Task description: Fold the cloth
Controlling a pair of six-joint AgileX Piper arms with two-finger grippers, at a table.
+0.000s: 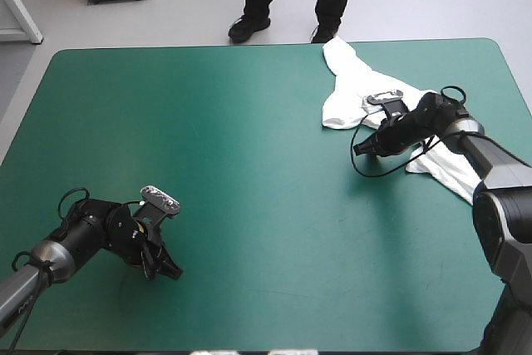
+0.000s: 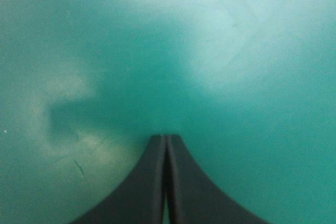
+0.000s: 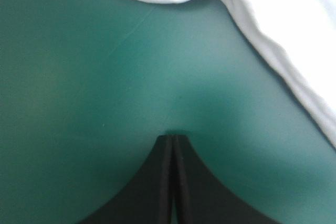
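Teal-green table cover (image 1: 249, 164), crumpled white T-shirt (image 1: 342, 93) at its far right.
Just beside the T-shirt the right gripper (image 1: 359, 149) has its fingers clenched on nothing; the left gripper (image 1: 174, 272), near the front-left corner, is likewise clenched and empty.

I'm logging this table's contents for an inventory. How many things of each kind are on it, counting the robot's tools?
White short-sleeved T-shirt, crumpled: 1
Black two-fingered tools, both shut: 2 (left tool, right tool)
Teal-green table cover: 1
Total: 4
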